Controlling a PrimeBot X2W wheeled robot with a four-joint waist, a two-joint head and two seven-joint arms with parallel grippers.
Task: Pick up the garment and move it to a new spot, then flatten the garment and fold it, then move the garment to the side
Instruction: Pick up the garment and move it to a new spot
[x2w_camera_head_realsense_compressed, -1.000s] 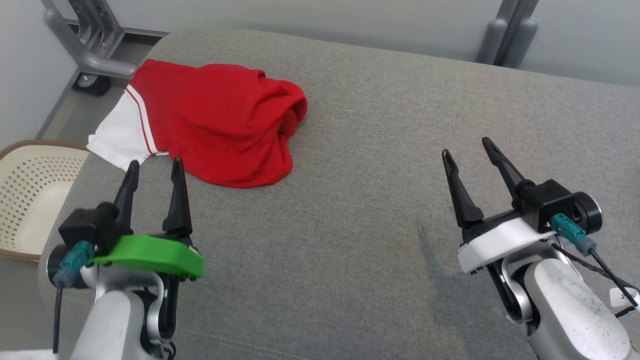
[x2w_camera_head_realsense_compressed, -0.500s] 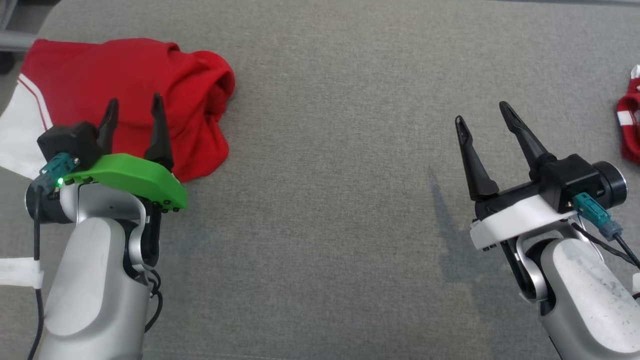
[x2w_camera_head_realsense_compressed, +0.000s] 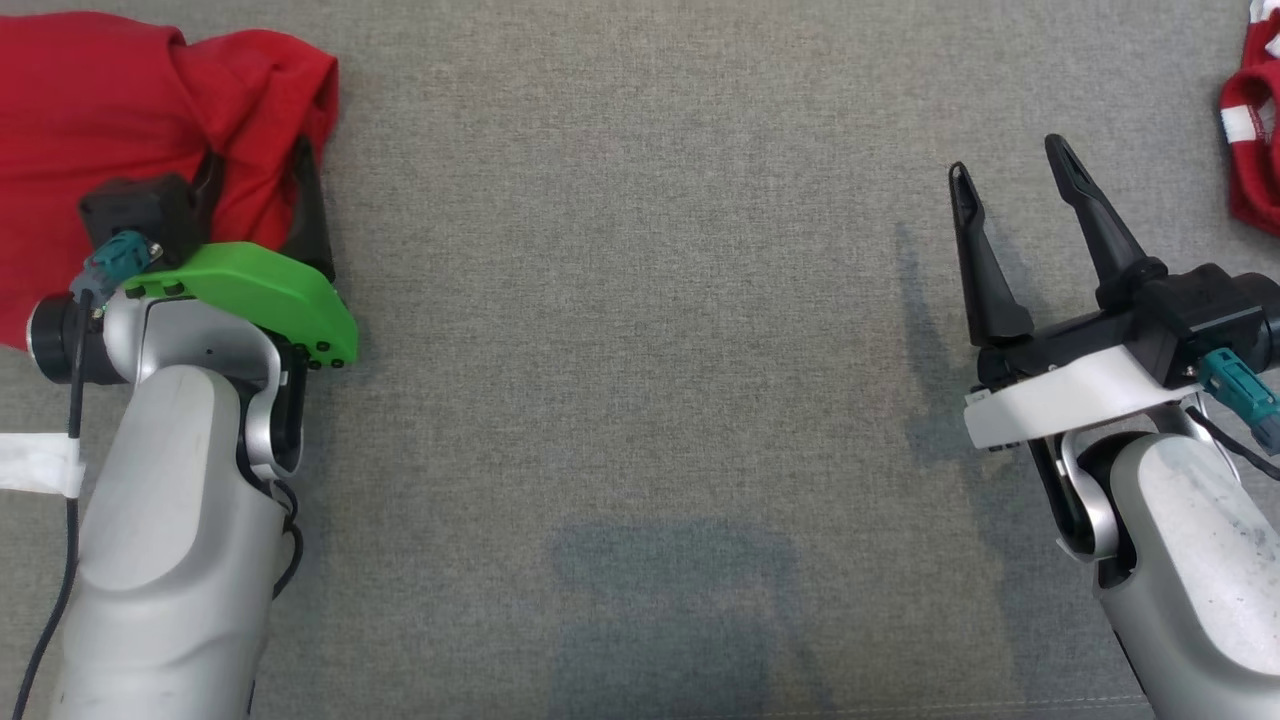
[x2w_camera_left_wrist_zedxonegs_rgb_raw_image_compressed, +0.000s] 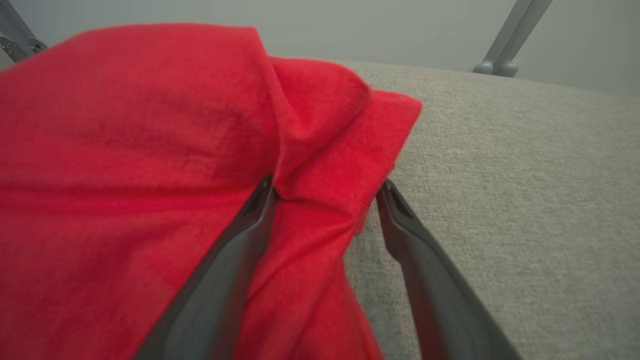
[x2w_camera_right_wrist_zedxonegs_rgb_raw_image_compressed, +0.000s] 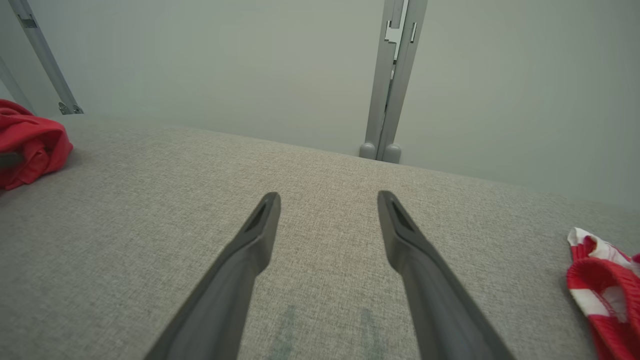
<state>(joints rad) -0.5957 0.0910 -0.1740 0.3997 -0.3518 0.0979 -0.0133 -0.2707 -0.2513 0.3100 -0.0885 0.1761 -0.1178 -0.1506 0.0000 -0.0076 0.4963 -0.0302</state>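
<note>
The garment (x2w_camera_head_realsense_compressed: 100, 100) is a crumpled red shirt lying at the far left of the grey padded surface (x2w_camera_head_realsense_compressed: 640, 350). My left gripper (x2w_camera_head_realsense_compressed: 258, 150) reaches over the shirt's right edge. In the left wrist view the left gripper (x2w_camera_left_wrist_zedxonegs_rgb_raw_image_compressed: 327, 184) is open, with a raised fold of the garment (x2w_camera_left_wrist_zedxonegs_rgb_raw_image_compressed: 125, 125) lying between its fingers and the right finger just off the cloth's edge. My right gripper (x2w_camera_head_realsense_compressed: 1006, 155) hovers open over bare fabric at the right; the right wrist view shows the right gripper (x2w_camera_right_wrist_zedxonegs_rgb_raw_image_compressed: 328, 195) holding nothing, with the garment (x2w_camera_right_wrist_zedxonegs_rgb_raw_image_compressed: 30, 145) far off to its left.
A second red-and-white striped cloth (x2w_camera_head_realsense_compressed: 1255, 150) lies at the right edge, also seen as the striped cloth (x2w_camera_right_wrist_zedxonegs_rgb_raw_image_compressed: 600, 280) low on the right. A grey metal post (x2w_camera_right_wrist_zedxonegs_rgb_raw_image_compressed: 390, 75) stands against the pale wall behind the surface's far edge.
The head camera has tilted down and shifted, bringing the striped cloth into view. My left gripper has advanced from the shirt's near edge onto its right-hand fold. Both grippers stay open.
</note>
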